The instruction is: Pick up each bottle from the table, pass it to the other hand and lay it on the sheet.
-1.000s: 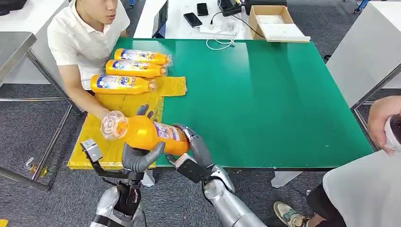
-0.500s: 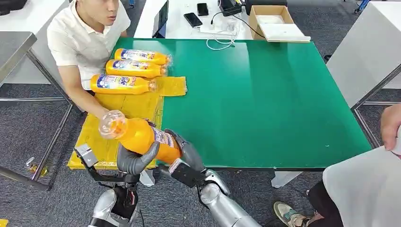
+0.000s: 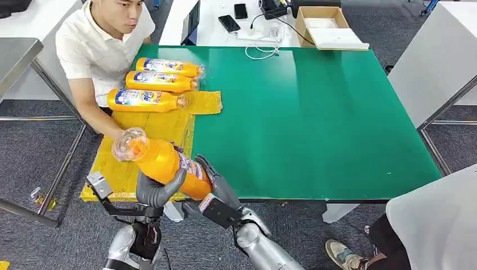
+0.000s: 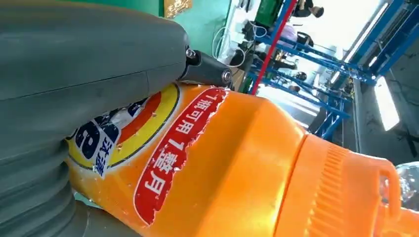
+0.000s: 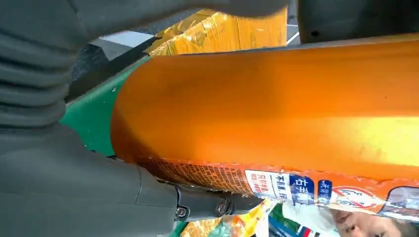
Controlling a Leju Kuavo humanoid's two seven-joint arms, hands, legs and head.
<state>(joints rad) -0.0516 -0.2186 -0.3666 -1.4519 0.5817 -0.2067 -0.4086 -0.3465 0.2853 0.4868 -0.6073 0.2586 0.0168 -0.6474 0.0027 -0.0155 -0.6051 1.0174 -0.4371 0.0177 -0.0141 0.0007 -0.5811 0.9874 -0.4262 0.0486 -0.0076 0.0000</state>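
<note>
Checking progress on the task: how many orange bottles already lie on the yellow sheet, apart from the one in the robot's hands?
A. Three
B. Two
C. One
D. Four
A: three orange bottles lie side by side at the far end of the yellow sheet, near the seated person.

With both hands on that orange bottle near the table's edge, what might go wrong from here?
1. The bottle hangs tilted over the table edge; if the right hand releases before the left hand grips firmly, it may fall to the floor.
2. A person's hand sits close to its cap; swinging could strike it.
</note>
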